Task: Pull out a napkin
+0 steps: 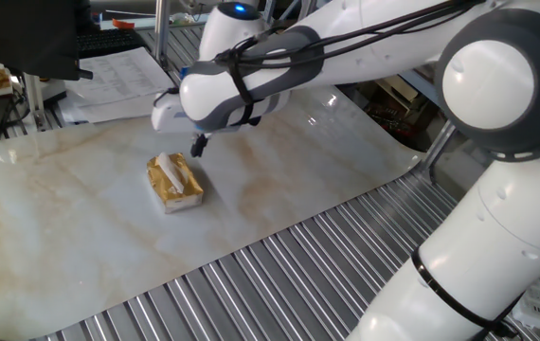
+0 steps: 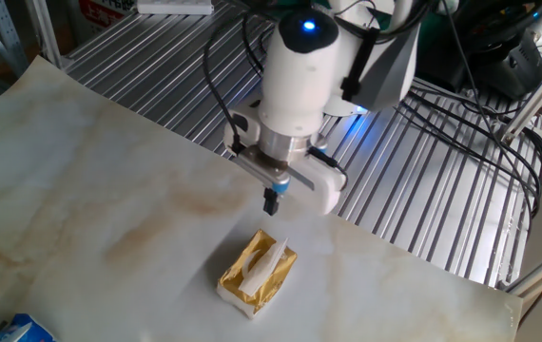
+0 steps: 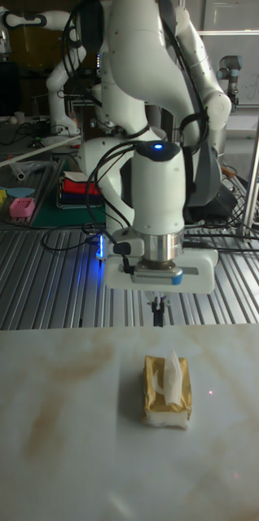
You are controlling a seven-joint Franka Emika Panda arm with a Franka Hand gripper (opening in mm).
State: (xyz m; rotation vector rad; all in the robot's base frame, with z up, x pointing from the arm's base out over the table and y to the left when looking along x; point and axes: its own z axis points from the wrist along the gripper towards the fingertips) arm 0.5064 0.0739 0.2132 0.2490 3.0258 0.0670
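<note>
One napkin (image 2: pixel 264 265) pokes up from my yellow pack (image 2: pixel 257 275), its long axis along the pack's length; end effector (image 2: pixel 271 201) hovers beside it, fingers clenched, empty.

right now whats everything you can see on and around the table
tissue pack: one, yellow-orange, middle of the marble sheet
napkin: one, white, sticking up out of the pack's top slot
marble sheet: one, cream with tan veins, lying over the table
table: one, ribbed grey metal, under the sheet
printed papers: a few, white, far edge in one fixed view
cables: several, black, across the ribbed metal
arm: one, white and grey
pincer: one, dark, above the sheet, short of the pack, jaws look closed
</note>
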